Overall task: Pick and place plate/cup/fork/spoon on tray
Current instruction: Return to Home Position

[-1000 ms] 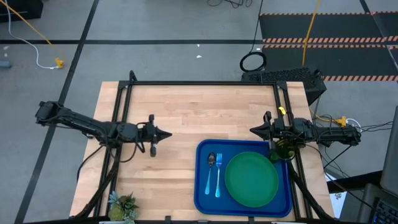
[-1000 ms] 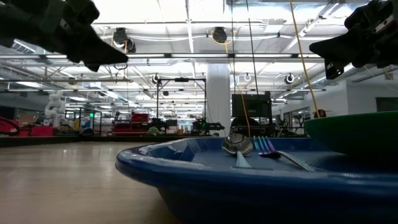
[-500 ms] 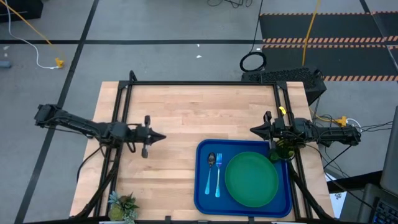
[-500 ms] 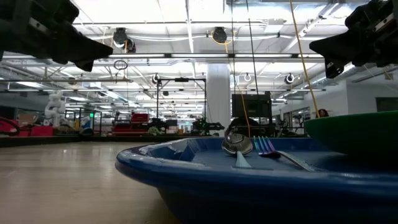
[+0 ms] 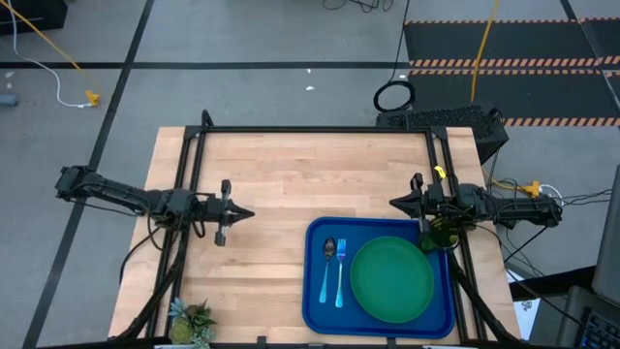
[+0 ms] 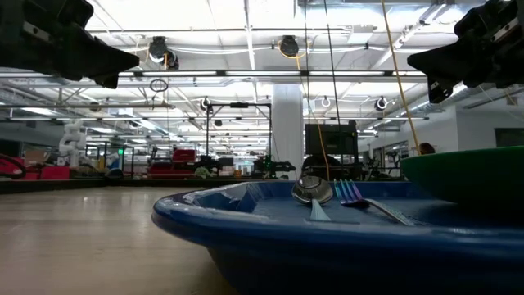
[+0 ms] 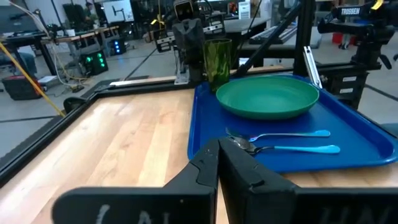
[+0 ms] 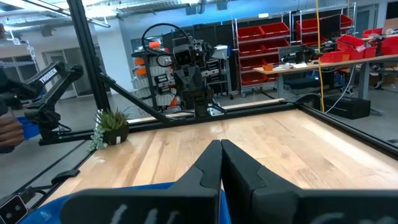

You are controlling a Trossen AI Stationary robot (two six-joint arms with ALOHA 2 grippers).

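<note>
Seemingly the only risk is the cup (image 5: 443, 235) at the tray's (image 5: 315, 291) upper right corner, just under the closed right hand (image 5: 395, 204), tipping if bumped, with the closed left hand (image 5: 247, 213) well apart at center left.

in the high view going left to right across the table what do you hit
left gripper → spoon → fork → plate. The last three lie on the blue tray; the right gripper and cup overlap the plate's span, so I leave them out.
</note>
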